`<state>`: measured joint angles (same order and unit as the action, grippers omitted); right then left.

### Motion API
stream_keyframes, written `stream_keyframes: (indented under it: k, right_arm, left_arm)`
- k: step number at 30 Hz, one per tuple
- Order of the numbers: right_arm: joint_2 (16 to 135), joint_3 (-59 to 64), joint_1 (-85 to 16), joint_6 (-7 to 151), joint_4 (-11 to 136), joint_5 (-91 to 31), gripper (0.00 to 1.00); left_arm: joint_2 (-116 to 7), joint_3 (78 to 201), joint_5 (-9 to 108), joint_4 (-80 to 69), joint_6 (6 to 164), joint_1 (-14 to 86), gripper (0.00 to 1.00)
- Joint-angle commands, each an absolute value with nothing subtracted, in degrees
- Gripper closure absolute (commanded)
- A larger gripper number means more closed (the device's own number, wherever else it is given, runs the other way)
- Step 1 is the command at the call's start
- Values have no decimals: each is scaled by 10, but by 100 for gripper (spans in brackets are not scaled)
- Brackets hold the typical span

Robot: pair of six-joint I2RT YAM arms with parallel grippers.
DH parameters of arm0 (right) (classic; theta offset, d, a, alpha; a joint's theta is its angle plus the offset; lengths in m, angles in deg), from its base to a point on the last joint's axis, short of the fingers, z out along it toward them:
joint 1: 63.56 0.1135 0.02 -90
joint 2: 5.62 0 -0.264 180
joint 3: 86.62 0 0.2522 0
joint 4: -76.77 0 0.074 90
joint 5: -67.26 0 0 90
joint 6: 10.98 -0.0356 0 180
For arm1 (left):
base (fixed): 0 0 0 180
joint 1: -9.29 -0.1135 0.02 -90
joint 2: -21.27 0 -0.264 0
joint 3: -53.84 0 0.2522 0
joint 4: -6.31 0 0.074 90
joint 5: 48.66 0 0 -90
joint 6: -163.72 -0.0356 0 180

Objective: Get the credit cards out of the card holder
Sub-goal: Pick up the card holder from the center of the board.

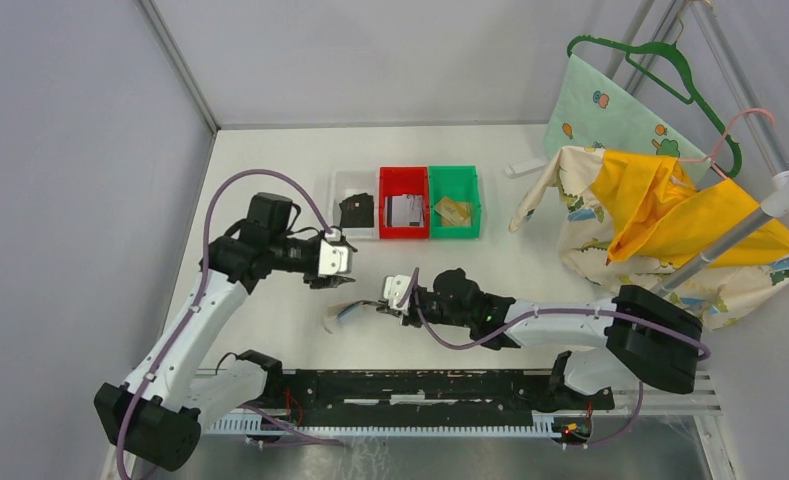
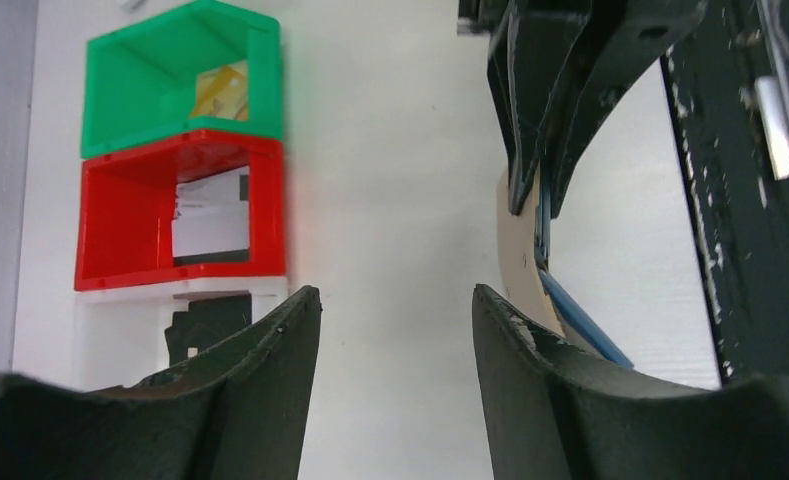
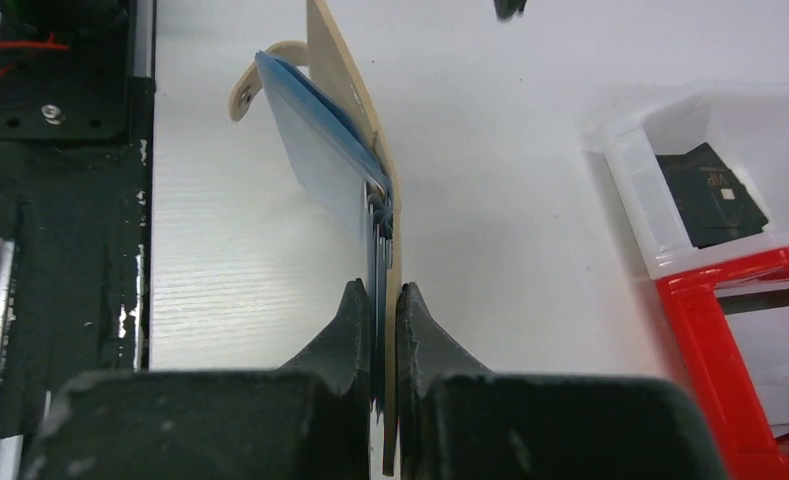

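Note:
The beige card holder hangs just above the table, its clear bluish sleeves fanned out from the beige cover. My right gripper is shut on its edge. My left gripper hovers above and behind it, open and empty, with the card holder to its right. Credit cards lie in bins: black ones in the white bin, silvery-grey ones in the red bin, gold-tan ones in the green bin. Whether any card is in the sleeves does not show.
The white bin, red bin and green bin stand side by side at mid-table. Patterned and yellow cloth with a green hanger fills the right side. A black rail runs along the near edge.

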<state>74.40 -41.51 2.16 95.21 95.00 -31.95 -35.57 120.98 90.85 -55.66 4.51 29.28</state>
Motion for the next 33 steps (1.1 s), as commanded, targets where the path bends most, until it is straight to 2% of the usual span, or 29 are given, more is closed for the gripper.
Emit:
stream_keyframes:
  k: [1, 7, 15, 20, 25, 33]
  right_arm:
    - [705, -398, -29, 827, 931, -416, 100]
    - [692, -358, -97, 652, 929, -509, 100]
    - [647, -379, -176, 393, 1070, -554, 100]
    - [606, -412, -210, 281, 1179, -499, 100]
    - [589, -401, -212, 240, 1199, -432, 100]
    - [612, -421, -198, 151, 1363, -314, 100]
  left_arm:
    - [-370, 1291, 976, -546, 219, 293, 35]
    - [-400, 1343, 982, -556, 359, 292, 30]
    - [-389, 1341, 1028, -360, 740, 233, 19]
    - [-397, 1332, 1051, -269, 912, 166, 18]
    - [-375, 1309, 1035, -153, 1049, 164, 17]
    - [-348, 1242, 1033, -88, 1172, 184, 18]
